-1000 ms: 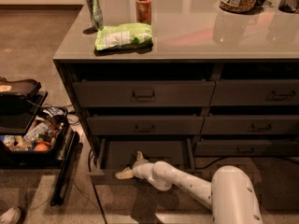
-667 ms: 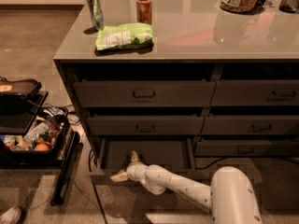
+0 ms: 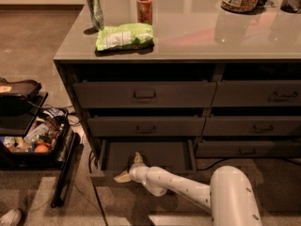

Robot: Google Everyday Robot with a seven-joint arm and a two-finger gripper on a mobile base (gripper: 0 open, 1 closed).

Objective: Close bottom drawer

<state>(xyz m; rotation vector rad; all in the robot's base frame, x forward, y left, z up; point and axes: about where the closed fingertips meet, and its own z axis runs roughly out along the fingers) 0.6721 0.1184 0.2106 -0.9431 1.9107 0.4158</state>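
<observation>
One relation governs the coming move: the bottom drawer (image 3: 160, 155), a wide, shallow, dark grey-brown drawer with a flat front, stands pulled well out of the lowest bay of the wider left-hand column. Its front edge lies at the end effector (image 3: 126, 167), with the cabinet recess directly beyond, farther from the camera. The drawer's long axis runs left to right across the view, and its travel axis runs front to back into the grey drawer cabinet (image 3: 63, 84). The white, rounded robot arm (image 3: 188, 192) enters from the lower right and reaches leftward, so the end effector meets the front edge left of its centre. The end effector's two cream fingers are spread apart and grasp nothing. One points up over the drawer's bare interior; the other points left, low along the outer side of the front edge. The fingers thus appear to straddle the front panel, though contact with it cannot be confirmed, and the pull handle is not visible from this angle. The similar middle drawer (image 3: 146, 126) and top drawer (image 3: 143, 94) above sit back in the column, far less extended than the bottom one. Judgement: the task is not yet done, as the drawer has its whole travel to cover. The next move calls for a push away from the camera, square to the front panel. Because the contact is off-centre, there is some risk of the drawer skewing on its runners.
</observation>
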